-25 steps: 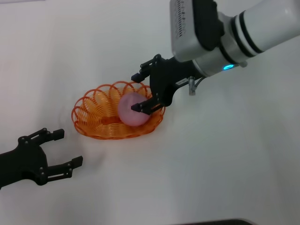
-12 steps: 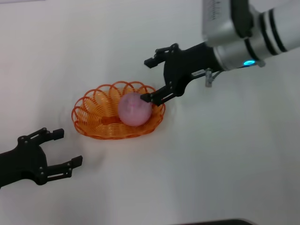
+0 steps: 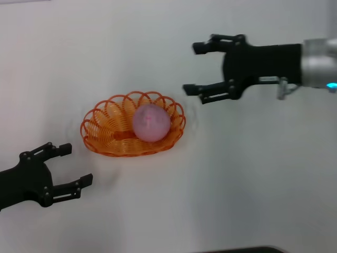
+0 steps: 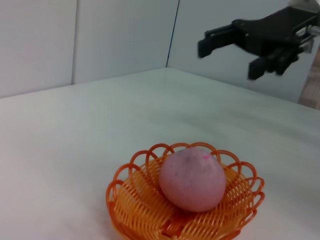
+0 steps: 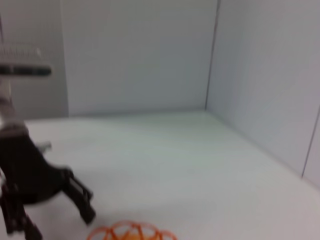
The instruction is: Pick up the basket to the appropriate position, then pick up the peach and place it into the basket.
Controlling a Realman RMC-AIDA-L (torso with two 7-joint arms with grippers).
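Peach (image 3: 151, 122) sits inside basket (image 3: 105, 138), toward its right end, on table (image 3: 253, 174). Right gripper (image 3: 199, 68) spread wide, empty, above and right of basket. Left gripper (image 3: 68, 167) likewise spread, empty, near basket's left end. Basket's long axis runs left-right.

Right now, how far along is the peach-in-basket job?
Looks essentially done: the peach sits inside the basket on the table. Nothing is in hand. The right tool is open, up and away to the basket's right; the left tool is open and idle near the basket's other side. Only parking the arms seems left.
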